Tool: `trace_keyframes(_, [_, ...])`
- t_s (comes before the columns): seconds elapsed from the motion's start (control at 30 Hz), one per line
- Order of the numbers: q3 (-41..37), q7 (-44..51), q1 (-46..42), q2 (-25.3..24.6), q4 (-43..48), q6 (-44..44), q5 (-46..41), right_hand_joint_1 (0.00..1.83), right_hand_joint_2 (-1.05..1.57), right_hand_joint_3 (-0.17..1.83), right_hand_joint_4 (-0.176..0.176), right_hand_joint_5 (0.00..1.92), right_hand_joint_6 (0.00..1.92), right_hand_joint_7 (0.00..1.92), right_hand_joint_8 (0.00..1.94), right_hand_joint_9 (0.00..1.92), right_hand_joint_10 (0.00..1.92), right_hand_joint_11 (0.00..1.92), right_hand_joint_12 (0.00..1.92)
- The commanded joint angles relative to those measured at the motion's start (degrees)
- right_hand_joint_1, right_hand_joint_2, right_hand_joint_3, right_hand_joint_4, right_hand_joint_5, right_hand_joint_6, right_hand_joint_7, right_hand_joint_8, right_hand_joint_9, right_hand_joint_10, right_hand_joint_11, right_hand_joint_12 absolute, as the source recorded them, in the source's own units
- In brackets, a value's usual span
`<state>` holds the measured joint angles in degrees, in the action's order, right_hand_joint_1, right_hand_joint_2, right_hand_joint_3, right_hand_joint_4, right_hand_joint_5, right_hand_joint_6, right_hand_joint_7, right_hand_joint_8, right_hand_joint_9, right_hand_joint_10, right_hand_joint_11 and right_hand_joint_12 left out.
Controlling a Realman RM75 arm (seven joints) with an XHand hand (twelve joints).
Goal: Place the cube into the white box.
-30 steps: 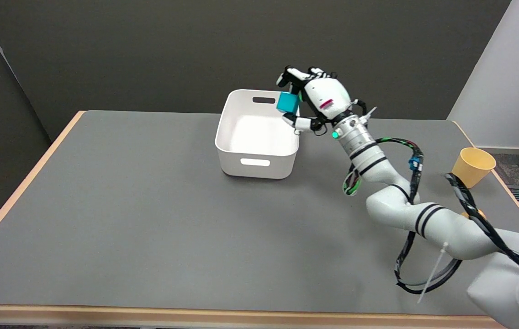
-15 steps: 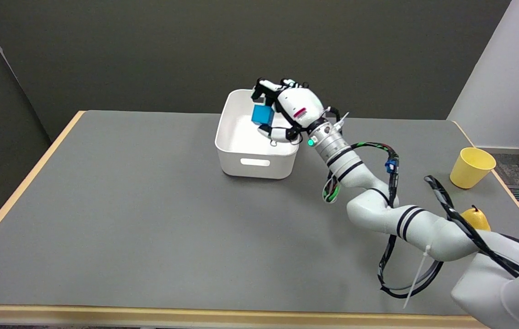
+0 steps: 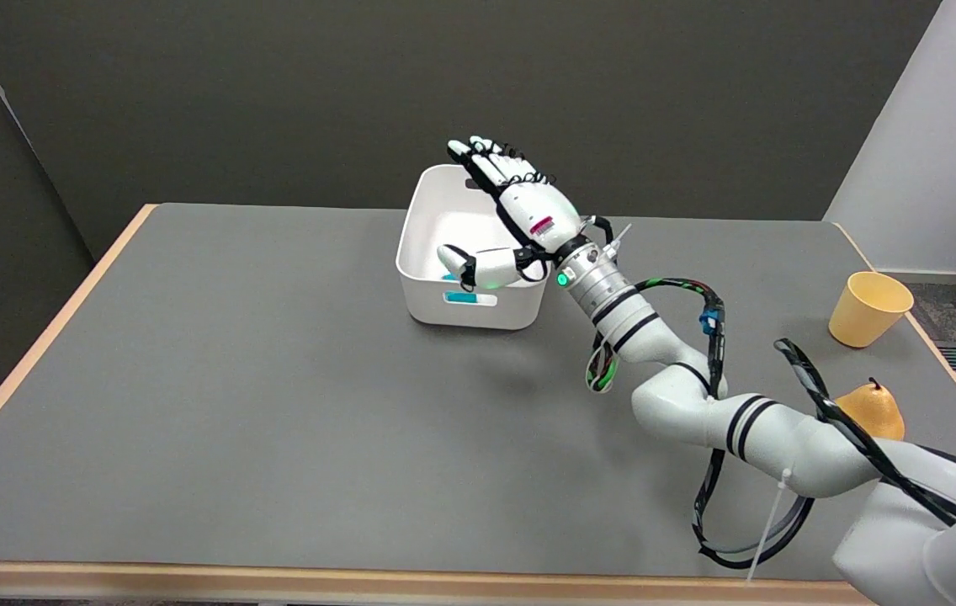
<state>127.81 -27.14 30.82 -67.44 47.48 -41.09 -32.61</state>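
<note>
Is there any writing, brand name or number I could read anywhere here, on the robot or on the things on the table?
None can be read.
The right hand, open above the white box, carries a small red label on its back: too small and blurred to read.
The cube in the box, the yellow cup and the pear show no writing.

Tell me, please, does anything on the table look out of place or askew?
Nothing stands out. The cube lies inside the white box, the right hand is spread above it, and the yellow cup stands upright.
</note>
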Motion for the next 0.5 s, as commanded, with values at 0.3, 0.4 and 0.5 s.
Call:
trace_keyframes(0.3, [-10.38,-1.75,-22.56,14.26,28.68,-14.17,-0.01,0.43,0.57,0.89,0.072,0.03,0.25,0.0,0.03,0.0,0.04,0.0,0.42])
trace_keyframes(0.4, [-13.66,6.98,-31.11,16.97,35.99,-17.23,-0.72,0.41,0.57,0.95,0.075,0.03,0.34,0.02,0.13,0.0,0.19,0.0,0.57])
trace_keyframes(0.5, [-16.39,14.44,-38.45,17.86,38.46,-21.16,-3.76,0.41,0.56,0.94,0.075,0.06,0.37,0.04,0.16,0.0,0.22,0.0,0.58])
